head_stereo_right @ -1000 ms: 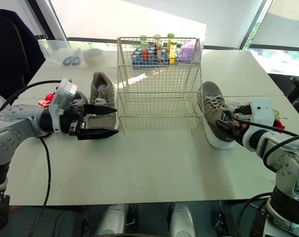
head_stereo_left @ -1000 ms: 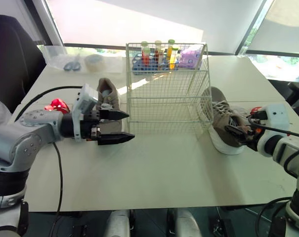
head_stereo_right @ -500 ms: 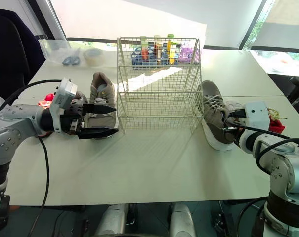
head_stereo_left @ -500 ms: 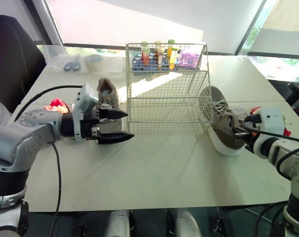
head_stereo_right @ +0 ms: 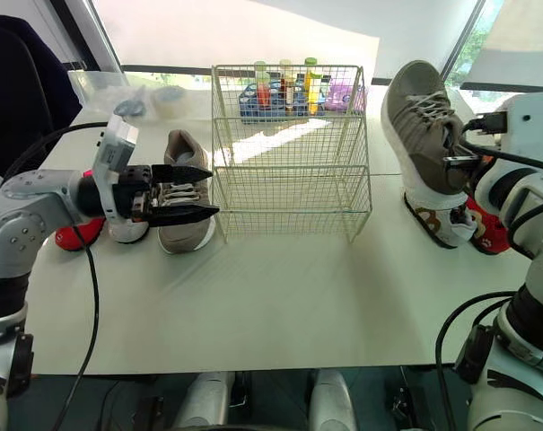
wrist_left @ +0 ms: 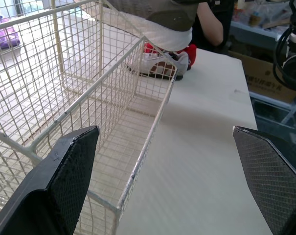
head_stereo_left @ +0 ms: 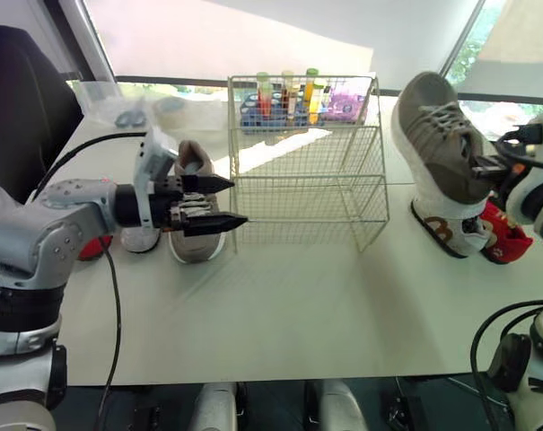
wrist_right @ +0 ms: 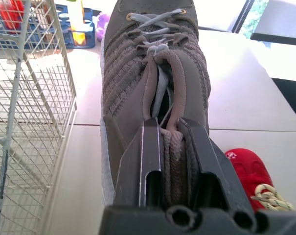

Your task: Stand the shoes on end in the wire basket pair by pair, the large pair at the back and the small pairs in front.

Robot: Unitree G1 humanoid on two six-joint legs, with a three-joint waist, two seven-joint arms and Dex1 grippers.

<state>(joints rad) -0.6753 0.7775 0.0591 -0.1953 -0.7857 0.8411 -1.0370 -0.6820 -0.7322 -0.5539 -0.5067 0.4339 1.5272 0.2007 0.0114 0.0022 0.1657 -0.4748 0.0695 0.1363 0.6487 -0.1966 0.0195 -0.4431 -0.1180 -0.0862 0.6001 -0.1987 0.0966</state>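
My right gripper (wrist_right: 170, 147) is shut on the heel collar of a large grey shoe (head_stereo_left: 442, 148), which hangs toe-up in the air to the right of the empty white wire basket (head_stereo_left: 307, 162). Under that shoe lie a small white shoe (head_stereo_left: 451, 229) and a small red shoe (head_stereo_left: 503, 238). The matching large grey shoe (head_stereo_left: 195, 235) lies flat on the table left of the basket. Beside it are a small white shoe (head_stereo_left: 141, 238) and a small red shoe (head_stereo_left: 91, 247). Over that grey shoe my left gripper (head_stereo_left: 235, 201) stands open, its jaws pointing at the basket's left wall.
Behind the basket stand a rack of coloured tubes (head_stereo_left: 284, 99) and a purple box (head_stereo_left: 345, 103). A tape roll (head_stereo_left: 170, 112) and bagged scissors (head_stereo_left: 127, 117) lie at the back left. A black chair stands at the far left.
My right gripper shut on the large grey shoe and raised it off the table, uncovering the small white and red shoes. My left gripper drew back slightly over the other grey shoe.
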